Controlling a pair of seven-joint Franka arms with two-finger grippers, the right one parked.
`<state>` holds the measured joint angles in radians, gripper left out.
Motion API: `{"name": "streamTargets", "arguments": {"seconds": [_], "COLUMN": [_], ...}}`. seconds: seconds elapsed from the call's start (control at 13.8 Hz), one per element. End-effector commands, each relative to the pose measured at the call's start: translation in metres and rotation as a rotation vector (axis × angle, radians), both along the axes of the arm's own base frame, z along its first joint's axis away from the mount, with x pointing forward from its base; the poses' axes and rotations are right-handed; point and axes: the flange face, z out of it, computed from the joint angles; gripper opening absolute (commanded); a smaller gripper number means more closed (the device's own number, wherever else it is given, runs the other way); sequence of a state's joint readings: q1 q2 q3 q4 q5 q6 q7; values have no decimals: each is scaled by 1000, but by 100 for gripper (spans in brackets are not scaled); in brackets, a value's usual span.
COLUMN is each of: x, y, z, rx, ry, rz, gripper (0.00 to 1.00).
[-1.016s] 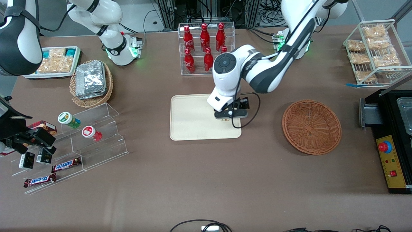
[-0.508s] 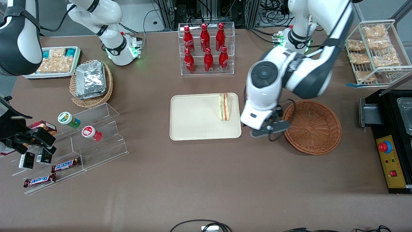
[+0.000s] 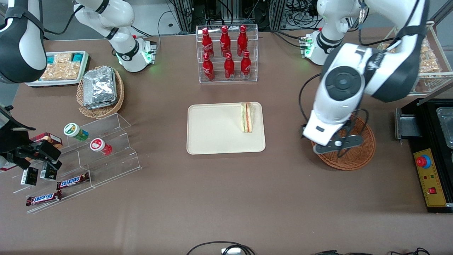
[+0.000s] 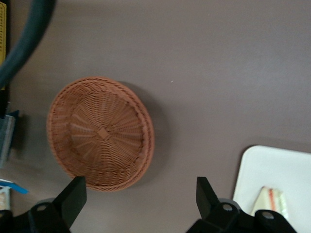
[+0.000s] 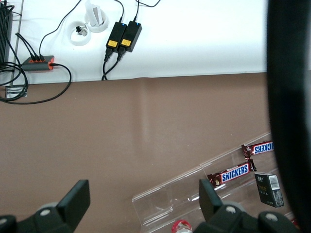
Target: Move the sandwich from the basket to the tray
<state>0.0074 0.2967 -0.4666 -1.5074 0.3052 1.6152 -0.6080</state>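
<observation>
Wicker, reddish-brown, the basket (image 3: 357,156) lies under the pincer (image 3: 336,144), which hovers above its rim nearer the tray (image 3: 212,131); the sandwich (image 3: 247,117) stands on the tray's edge toward the working arm. Judging by that, the placing looks done, so the arm should simply lift clear without dragging its cable across the brown counter (image 3: 226,198).

From the left wrist, the fingers (image 4: 73,198) are spread wide and empty, the basket (image 4: 99,133) bare, well apart from the tray (image 4: 277,177) holding the sandwich (image 4: 275,200).
</observation>
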Motion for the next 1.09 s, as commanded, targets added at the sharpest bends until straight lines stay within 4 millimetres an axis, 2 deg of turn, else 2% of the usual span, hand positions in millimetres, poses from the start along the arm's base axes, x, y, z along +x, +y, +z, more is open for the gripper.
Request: {"name": "streamTargets", "arguments": {"seconds": [0.0,0.15,0.22,0.51,0.65,1.02], "x": [-11,-18,-21,-39,-47,-48], "y": [50,97,114,156,168,165], "z": [35,58,68,95,105,102], "rx": [-25,-82,-85,-138,-199,-215], "ry": [41,52,49,68,61,77], "rz": [-45,-88,-114,-213,-268,-337], "gripper": [100,100,100,100,100,100]}}
